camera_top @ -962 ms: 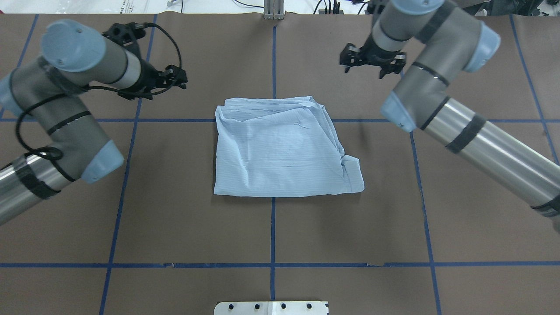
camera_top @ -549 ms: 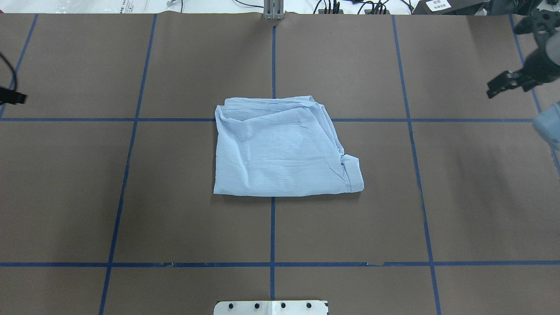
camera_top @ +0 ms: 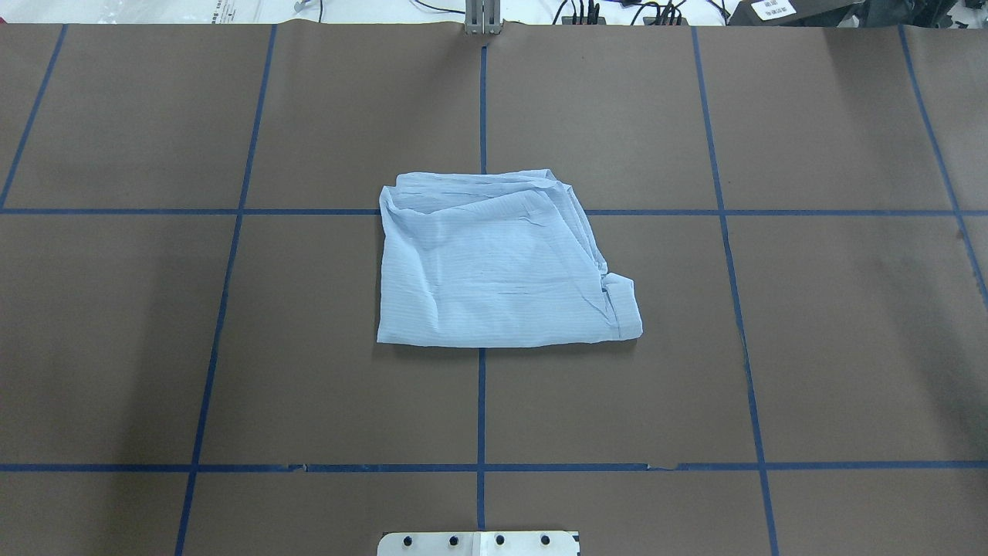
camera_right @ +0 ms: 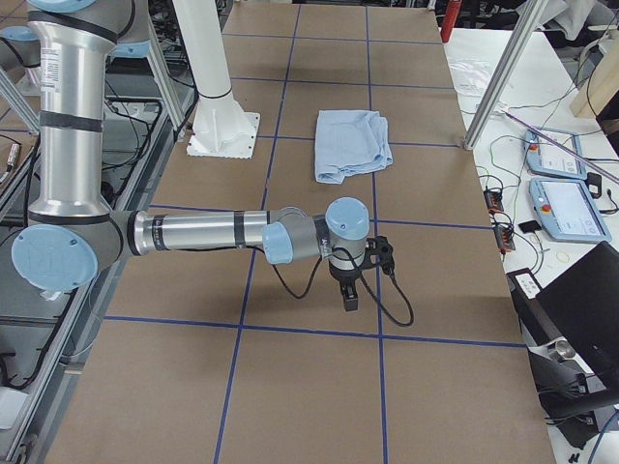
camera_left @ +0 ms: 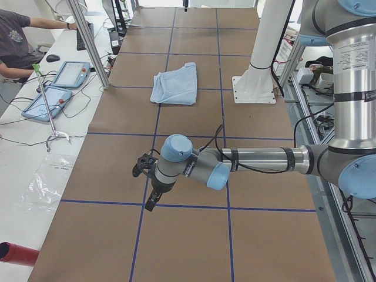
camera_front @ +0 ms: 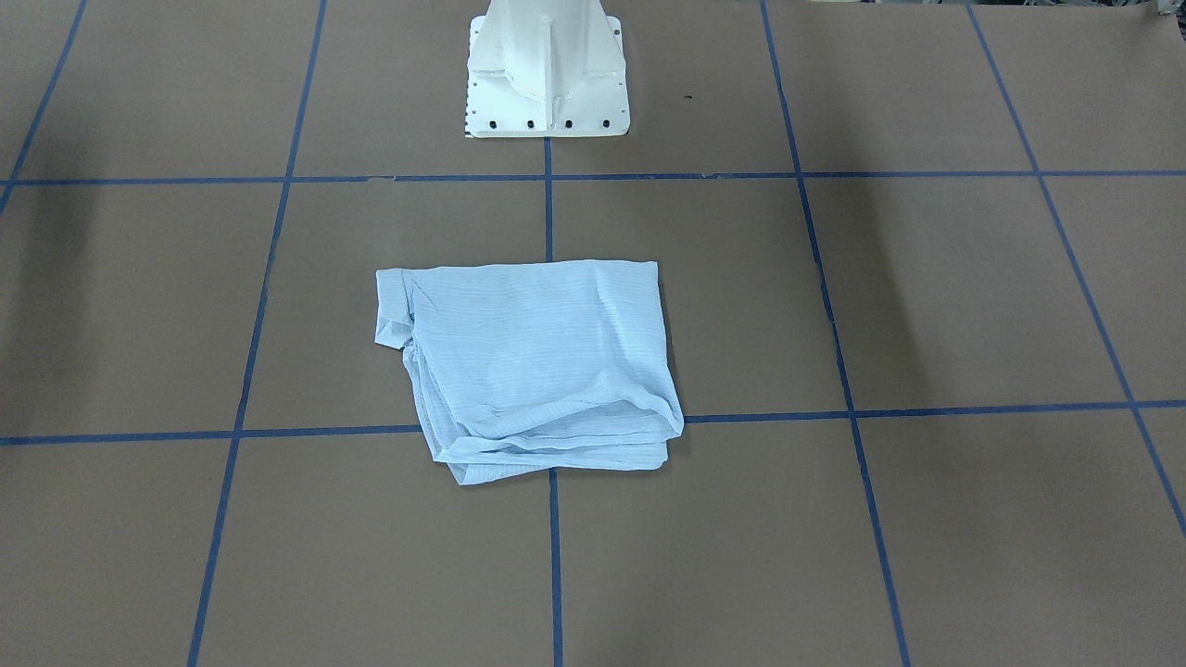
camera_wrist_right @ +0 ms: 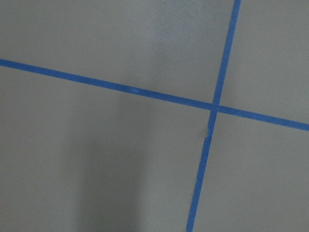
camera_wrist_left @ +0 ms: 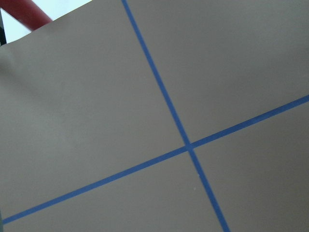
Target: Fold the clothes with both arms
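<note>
The clothes are one light blue shirt (camera_top: 494,262), folded into a rough rectangle and lying flat at the table's middle (camera_front: 533,357). It also shows in both side views, as the shirt (camera_left: 175,83) (camera_right: 353,143) beyond the arms. Neither arm appears in the overhead or front-facing views. My left gripper (camera_left: 148,188) hangs well above the brown table far from the shirt, toward the table's left end. My right gripper (camera_right: 350,285) hangs the same way toward the right end. I cannot tell whether either is open or shut. Both wrist views show brown paper and blue tape lines, the left one also part of the red cylinder and a white surface.
The white pedestal base (camera_front: 547,74) stands at the robot's side of the table (camera_top: 478,543). Side benches hold control tablets (camera_left: 59,82) (camera_right: 566,208) and cables. A person (camera_left: 17,41) sits by the bench. A red cylinder (camera_left: 14,254) lies off the table's corner.
Both arms have swung outward and left the overhead view, the left arm to the left, the right arm to the right. The shirt has not moved.
</note>
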You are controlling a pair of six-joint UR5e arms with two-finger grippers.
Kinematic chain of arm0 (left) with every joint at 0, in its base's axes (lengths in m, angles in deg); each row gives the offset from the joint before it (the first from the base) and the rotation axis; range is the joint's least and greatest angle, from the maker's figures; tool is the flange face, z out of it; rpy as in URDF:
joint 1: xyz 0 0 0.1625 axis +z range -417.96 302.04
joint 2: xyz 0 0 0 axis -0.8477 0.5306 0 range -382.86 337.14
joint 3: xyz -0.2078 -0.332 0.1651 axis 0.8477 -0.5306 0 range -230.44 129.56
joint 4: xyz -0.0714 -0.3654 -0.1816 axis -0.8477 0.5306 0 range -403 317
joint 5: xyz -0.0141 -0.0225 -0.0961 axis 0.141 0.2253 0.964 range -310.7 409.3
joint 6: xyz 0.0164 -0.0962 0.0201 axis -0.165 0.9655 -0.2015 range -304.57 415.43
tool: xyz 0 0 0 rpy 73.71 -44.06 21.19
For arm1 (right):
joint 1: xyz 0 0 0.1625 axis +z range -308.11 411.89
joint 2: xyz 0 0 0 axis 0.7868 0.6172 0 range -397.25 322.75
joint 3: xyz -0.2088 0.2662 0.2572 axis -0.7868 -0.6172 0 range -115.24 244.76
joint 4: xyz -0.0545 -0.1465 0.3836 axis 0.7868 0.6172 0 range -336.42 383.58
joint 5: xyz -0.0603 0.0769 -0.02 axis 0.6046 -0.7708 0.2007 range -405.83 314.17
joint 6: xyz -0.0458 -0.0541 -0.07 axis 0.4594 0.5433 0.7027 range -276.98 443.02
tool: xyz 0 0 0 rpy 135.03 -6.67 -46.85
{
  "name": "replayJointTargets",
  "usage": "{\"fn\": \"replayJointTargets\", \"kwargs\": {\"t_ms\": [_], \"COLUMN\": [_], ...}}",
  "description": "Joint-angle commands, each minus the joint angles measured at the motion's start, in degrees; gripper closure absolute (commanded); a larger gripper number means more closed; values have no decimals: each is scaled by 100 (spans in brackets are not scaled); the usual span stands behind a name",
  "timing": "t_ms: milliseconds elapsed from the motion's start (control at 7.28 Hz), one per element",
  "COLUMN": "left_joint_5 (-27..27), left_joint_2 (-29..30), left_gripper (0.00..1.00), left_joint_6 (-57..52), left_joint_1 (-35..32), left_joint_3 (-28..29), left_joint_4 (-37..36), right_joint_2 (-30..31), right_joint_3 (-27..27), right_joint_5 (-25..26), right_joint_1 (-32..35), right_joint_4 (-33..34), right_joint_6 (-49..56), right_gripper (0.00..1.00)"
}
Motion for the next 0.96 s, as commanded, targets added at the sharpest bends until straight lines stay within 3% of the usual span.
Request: {"fn": "replayJointTargets", "kwargs": {"t_ms": [0,412,549,824], "left_joint_5": [-138,-95,-17,378], "left_joint_2": [-102,-164,-103,-94], "left_gripper": [0,0,0,0], "left_joint_6": [29,308,388,616], "left_joint_1": [-77,-77,-69,-34], "left_joint_3": [251,58,-39,-774], "left_joint_4": [393,211,-251,-1593], "right_joint_2": [49,286,357,375], "right_joint_3": [-53,25,35,620], "right_joint_5": [-182,-208,-243,-287], "right_joint_1": [252,358,385,464], "right_joint_4": [-106,42,69,1100], "right_joint_6": [174,-824,-845,-846], "right_gripper": [0,0,0,0]}}
